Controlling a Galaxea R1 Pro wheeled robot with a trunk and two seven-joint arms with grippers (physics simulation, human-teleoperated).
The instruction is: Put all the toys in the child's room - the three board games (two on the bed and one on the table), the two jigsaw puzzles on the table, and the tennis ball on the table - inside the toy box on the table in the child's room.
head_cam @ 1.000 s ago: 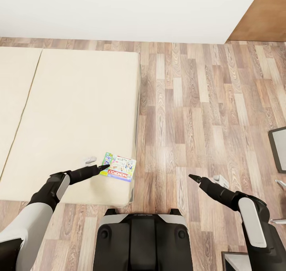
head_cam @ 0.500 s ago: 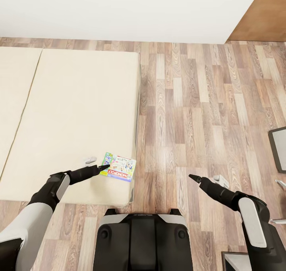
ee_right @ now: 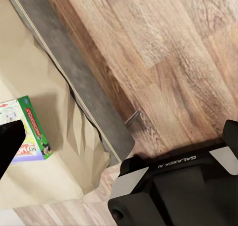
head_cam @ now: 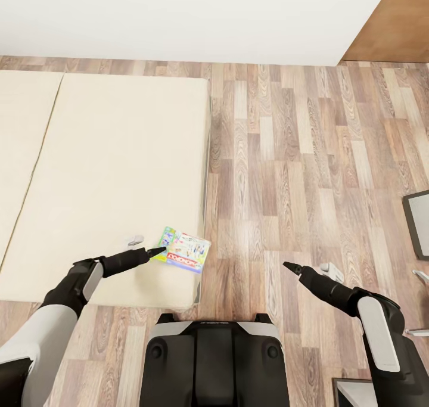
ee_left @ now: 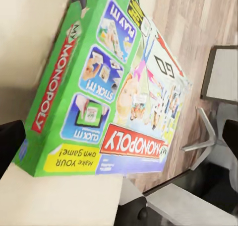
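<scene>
L gripper (head_cam: 159,251) open, tip against left side of the Monopoly box (head_cam: 186,251) at near right corner of bed (head_cam: 107,157), not yet clamped; R gripper (head_cam: 288,267) open over floor. First pickup underway, nothing seen boxed yet

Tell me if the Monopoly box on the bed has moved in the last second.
Yes. The Monopoly box has slid and turned slightly toward the bed's floor-side edge, its corner now reaching past that edge, with the left gripper at its left side.
</scene>
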